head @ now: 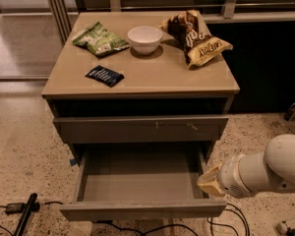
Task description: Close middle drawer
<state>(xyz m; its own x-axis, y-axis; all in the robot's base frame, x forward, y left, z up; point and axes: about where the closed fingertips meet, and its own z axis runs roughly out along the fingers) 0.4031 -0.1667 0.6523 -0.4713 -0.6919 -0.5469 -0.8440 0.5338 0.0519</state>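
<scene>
We see the middle drawer (pixel 142 210) pulled well out of the cabinet (pixel 152 75), its bare grey box showing below the scratched drawer front (pixel 140 128). The gripper (pixel 210 181) sits just beside the drawer's right wall, near its front corner. We cannot tell whether it is open or closed.

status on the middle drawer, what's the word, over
End effector low beside the drawer's right front corner, contact unclear. Middle drawer pulled well out, interior bare. Nothing seen blocking its travel.
</scene>
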